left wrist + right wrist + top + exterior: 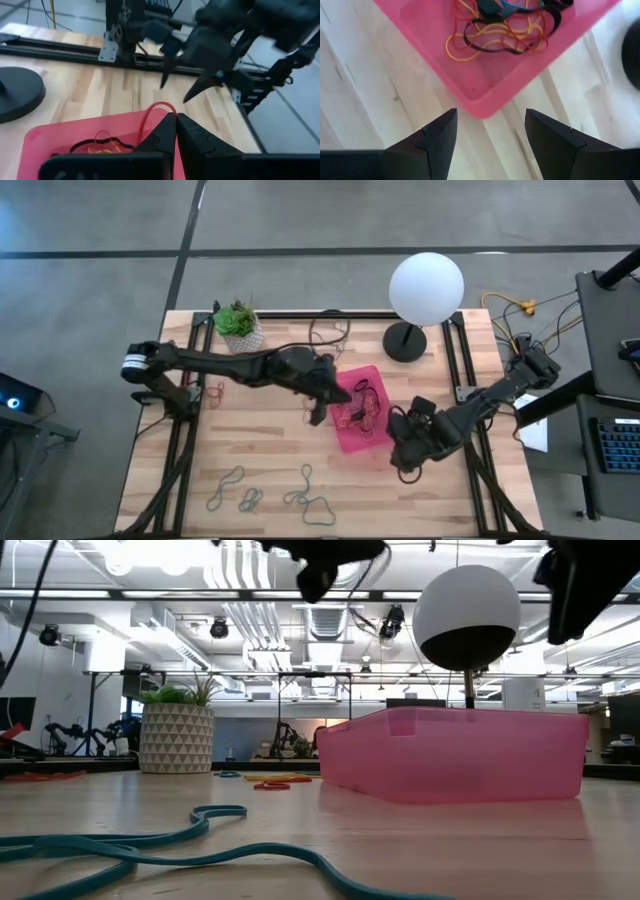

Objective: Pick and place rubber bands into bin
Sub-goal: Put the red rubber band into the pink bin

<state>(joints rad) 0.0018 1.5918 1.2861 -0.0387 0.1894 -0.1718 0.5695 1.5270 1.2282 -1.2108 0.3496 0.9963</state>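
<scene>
Pink bin (352, 438) right of table (270, 450) centre, tangle of rubber bands (362, 405) inside. Left hand (318, 416) at bin's 9 o'clock edge, clenched on red band (159, 107). Right hand (402, 460) at 4 o'clock, released. Loose bands (310, 502) at 7 o'clock; lamp (425, 290), plant pot (240, 326) at 12.

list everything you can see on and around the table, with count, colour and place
bin: one, pink, table centre-right
rubber bands in bin: a tangle, red, yellow, black, teal
red band: one, above the bin, pinched by the left pincer
loose bands: several, grey-green, near edge of the table
red-orange bands: a few, left side
plant pot: one, white with green plant, far left
globe lamp: one, white on black base, far right
left pincer: shut, over the bin
right pincer: open, by the bin's corner
</scene>
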